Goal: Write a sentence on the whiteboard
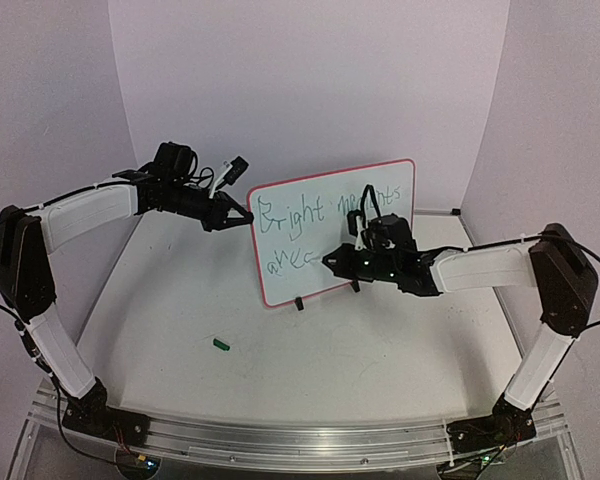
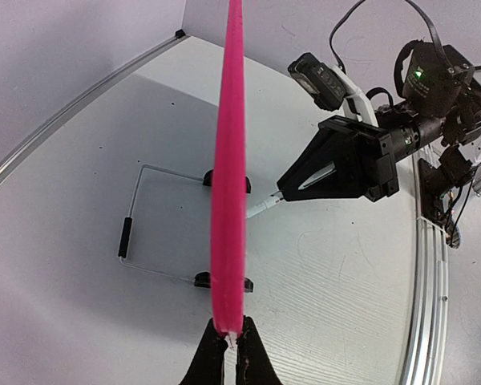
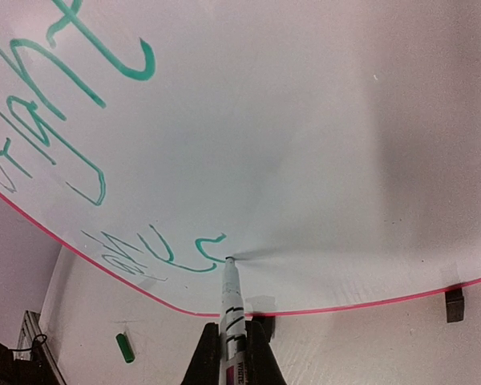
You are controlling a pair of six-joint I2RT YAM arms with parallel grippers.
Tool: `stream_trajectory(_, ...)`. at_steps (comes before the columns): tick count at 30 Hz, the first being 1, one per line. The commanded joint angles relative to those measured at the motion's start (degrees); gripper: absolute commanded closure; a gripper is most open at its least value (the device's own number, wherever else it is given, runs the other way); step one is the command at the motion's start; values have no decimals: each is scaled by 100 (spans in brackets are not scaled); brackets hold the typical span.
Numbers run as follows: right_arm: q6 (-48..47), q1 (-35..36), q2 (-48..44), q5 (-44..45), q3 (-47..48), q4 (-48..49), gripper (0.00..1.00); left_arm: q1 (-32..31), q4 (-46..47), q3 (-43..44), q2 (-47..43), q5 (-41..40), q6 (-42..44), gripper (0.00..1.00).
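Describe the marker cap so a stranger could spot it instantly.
Find the upright whiteboard in the middle of the table. In front of the board's left end, flat on the table, lies the cap. It is tiny and dark green, lying alone, touching nothing.

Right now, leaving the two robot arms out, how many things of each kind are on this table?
whiteboard: 1
marker: 1
green cap: 1
Total: 3
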Motion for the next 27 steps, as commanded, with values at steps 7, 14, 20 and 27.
stream_trajectory(7,-140,-78,-556,455,435,135,100,-118,-429,98,122,160,68,100)
stream_trajectory(14,-132,-91,-441,356,432,135,100,-118,-428,98,131,163,61,100)
stream_trajectory(20,-30,-91,-282,170,238,138,100,-121,-439,98,132,164,65,100)
stream_trajectory(27,45,-89,-101,90,75,143,100,-120,-430,98,122,153,68,100)
